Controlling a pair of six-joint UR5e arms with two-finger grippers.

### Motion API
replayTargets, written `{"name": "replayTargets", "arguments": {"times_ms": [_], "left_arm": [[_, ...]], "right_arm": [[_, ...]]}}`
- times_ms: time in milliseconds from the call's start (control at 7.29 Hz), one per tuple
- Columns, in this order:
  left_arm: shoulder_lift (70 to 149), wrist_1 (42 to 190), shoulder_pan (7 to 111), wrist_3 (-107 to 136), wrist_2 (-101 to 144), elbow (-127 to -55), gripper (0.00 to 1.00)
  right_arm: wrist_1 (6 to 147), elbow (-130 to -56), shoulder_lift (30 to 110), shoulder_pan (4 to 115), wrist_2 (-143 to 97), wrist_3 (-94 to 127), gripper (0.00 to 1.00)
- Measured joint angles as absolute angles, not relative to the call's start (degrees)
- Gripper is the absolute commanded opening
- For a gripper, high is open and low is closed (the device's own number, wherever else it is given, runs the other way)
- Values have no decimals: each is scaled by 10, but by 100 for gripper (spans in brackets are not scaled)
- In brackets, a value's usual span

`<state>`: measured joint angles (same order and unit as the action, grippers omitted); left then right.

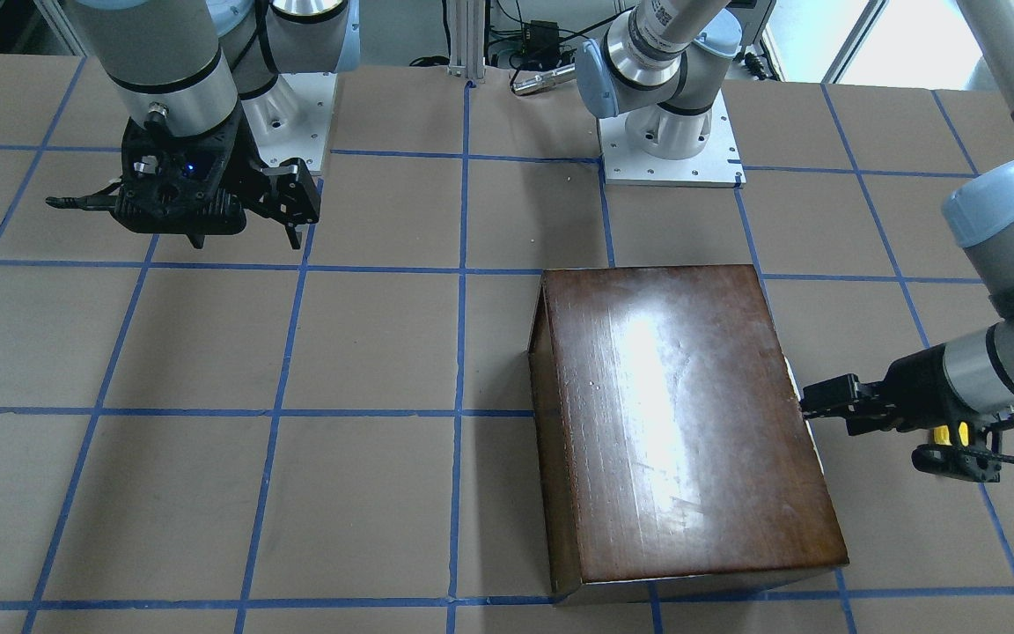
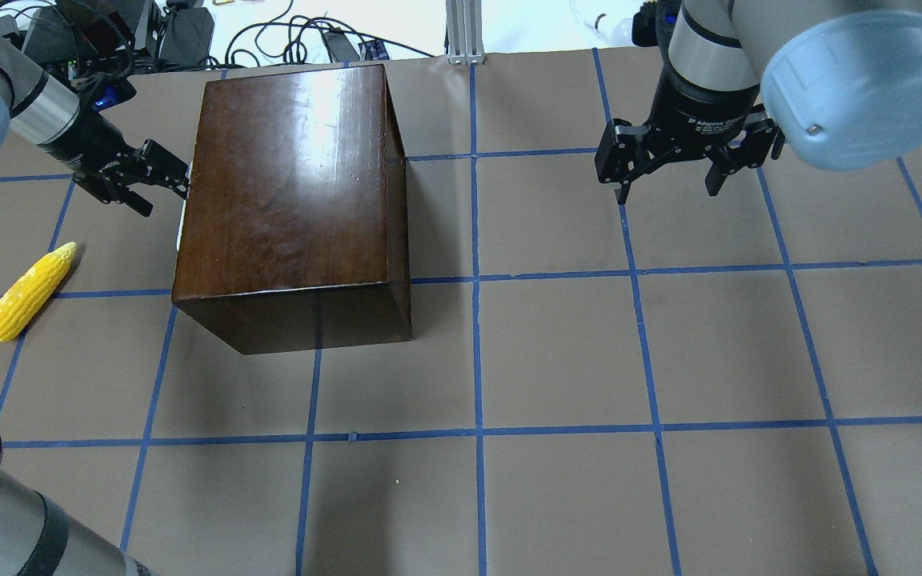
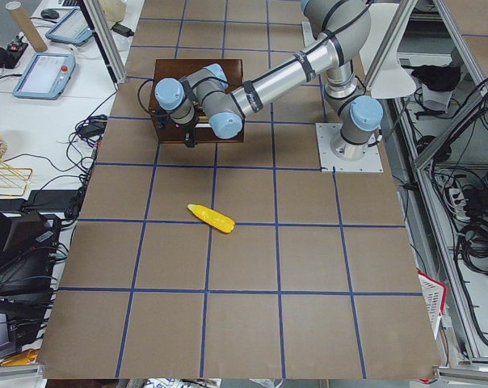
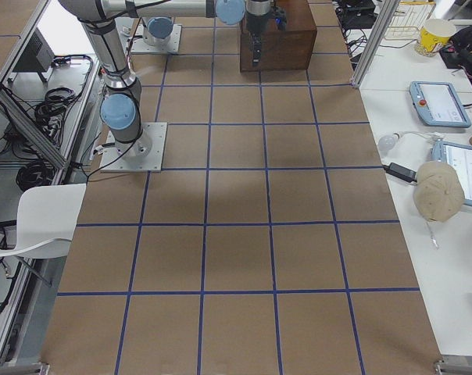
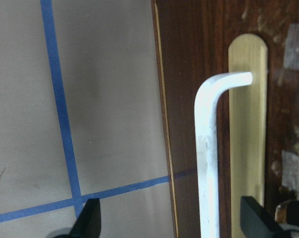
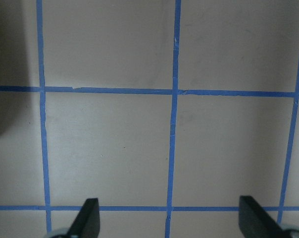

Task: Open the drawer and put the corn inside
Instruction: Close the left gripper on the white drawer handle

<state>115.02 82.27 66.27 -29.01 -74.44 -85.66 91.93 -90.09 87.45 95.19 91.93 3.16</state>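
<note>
**Handle grip may slip**

Left gripper (image 5: 172, 220), jaws wide, straddles the bent metal handle (image 5: 206, 148) of the closed dark-brown wooden drawer (image 5: 189, 59). An off-centre closure could slip off. The bright yellow corn cob (image 2: 29, 292) lies left of the glossy dark-brown wooden box (image 2: 293, 176), well apart.

handle (image 5: 207, 163) cut off at btm edge.

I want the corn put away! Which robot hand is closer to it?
Left. The left gripper is at the drawer, near the corn; the right gripper hovers on the other side of the box.
</note>
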Motion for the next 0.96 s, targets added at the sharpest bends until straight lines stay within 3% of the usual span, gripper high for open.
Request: {"name": "replayTargets", "arguments": {"times_ms": [961], "left_arm": [[1163,807,662,-290,-744,-860,100]], "right_arm": [[919,-901,875,952,919,32,100]]}}
